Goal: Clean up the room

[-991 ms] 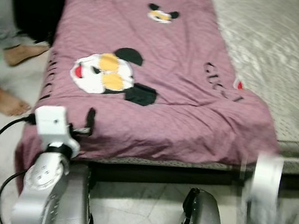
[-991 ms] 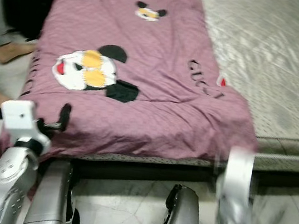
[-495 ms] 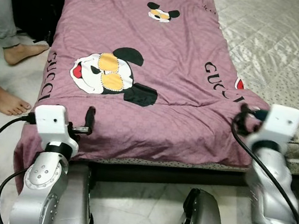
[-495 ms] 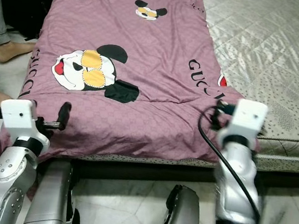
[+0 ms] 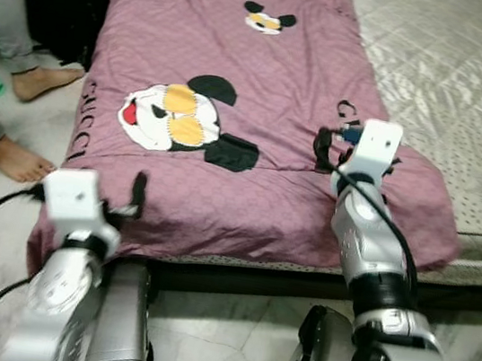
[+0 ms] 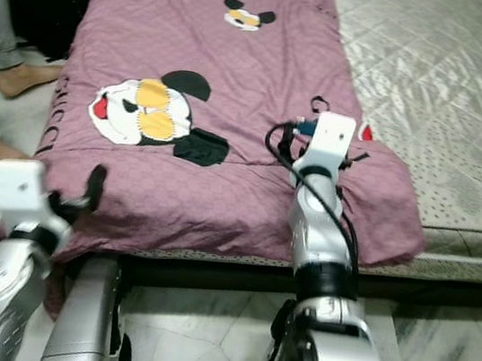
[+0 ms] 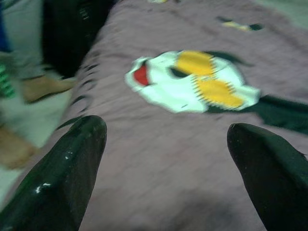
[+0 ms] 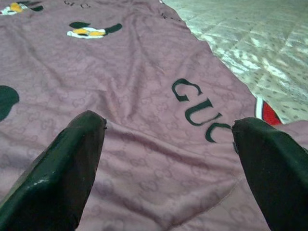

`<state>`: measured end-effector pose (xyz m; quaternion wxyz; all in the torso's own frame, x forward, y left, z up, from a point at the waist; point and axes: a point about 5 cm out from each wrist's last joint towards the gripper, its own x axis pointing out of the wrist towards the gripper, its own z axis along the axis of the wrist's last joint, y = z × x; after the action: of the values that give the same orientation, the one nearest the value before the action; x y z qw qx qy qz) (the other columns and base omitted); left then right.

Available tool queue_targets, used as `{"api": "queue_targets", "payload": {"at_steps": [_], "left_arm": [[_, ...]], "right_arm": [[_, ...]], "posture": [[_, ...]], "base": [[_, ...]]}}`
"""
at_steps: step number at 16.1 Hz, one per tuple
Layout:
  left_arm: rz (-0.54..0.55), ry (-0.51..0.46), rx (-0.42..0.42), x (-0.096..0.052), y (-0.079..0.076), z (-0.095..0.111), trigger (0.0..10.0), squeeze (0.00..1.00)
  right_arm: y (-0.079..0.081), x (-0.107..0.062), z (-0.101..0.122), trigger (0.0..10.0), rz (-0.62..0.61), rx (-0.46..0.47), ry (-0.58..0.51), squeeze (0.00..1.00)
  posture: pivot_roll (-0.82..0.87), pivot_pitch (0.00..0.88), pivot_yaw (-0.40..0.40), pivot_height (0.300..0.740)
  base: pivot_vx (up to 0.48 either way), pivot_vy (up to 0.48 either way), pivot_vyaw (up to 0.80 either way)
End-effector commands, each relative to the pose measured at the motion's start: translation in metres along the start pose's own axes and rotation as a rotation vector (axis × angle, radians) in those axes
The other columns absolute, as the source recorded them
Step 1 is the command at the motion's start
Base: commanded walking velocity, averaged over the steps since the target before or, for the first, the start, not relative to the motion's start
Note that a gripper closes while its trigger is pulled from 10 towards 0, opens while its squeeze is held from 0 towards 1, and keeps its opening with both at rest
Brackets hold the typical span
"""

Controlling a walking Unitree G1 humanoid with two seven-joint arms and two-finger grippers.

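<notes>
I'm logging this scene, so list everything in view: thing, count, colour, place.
blanket: one, mauve with cartoon prints, spread on the bed's left half, hanging over its foot.
mattress: one, silvery grey, right of the blanket.
floor: pale tiles, before the bed.
person's feet: two, bare, on the floor left of the bed.
left pincer: black, open, over the blanket's near left corner.
right pincer: black, open, above the blanket's right side.

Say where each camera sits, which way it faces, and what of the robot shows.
Eye views: on the head, facing down at the purple blanket; both silver arms, left tool and right tool.
Left wrist: along open fingers at the cartoon patch.
Right wrist: along open fingers at the blanket's lettering.
All share the blanket.
</notes>
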<state>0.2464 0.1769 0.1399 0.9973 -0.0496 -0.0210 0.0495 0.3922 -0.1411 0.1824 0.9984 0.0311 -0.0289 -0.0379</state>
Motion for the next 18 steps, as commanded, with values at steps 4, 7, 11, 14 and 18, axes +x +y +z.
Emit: {"api": "queue_targets", "payload": {"at_steps": [4,7,11,14,18], "left_arm": [[-0.036,0.047,-0.001,-0.015,-0.005,-0.001,10.0,0.00],[-0.096,0.080,-0.010,-0.025,-0.006,0.001,10.0,0.00],[-0.112,0.104,-0.005,-0.029,-0.006,0.003,10.0,0.00],[-0.117,0.105,-0.014,-0.026,-0.010,0.002,10.0,0.00],[-0.131,0.095,-0.039,-0.013,-0.018,-0.002,10.0,0.00]], "right_arm": [[-0.039,0.008,-0.002,10.0,-0.171,-0.016,0.005,0.00],[-0.074,0.005,-0.011,10.0,-0.314,-0.035,0.047,0.00],[-0.113,-0.012,-0.042,10.0,-0.458,-0.055,0.196,0.00],[-0.141,-0.043,-0.079,10.0,-0.521,-0.132,0.300,0.00],[-0.154,-0.095,-0.094,10.0,-0.488,-0.178,0.234,0.00]], "posture": [[0.16,0.296,-0.017,0.495],[0.19,0.329,0.017,0.495],[0.20,0.337,0.028,0.495],[0.17,0.323,0.017,0.495],[0.08,0.273,0.012,0.495]], "base": [[0.000,0.000,0.00],[0.000,0.000,0.00],[0.000,0.000,0.00],[0.000,0.000,0.00],[0.000,0.000,0.00]]}}
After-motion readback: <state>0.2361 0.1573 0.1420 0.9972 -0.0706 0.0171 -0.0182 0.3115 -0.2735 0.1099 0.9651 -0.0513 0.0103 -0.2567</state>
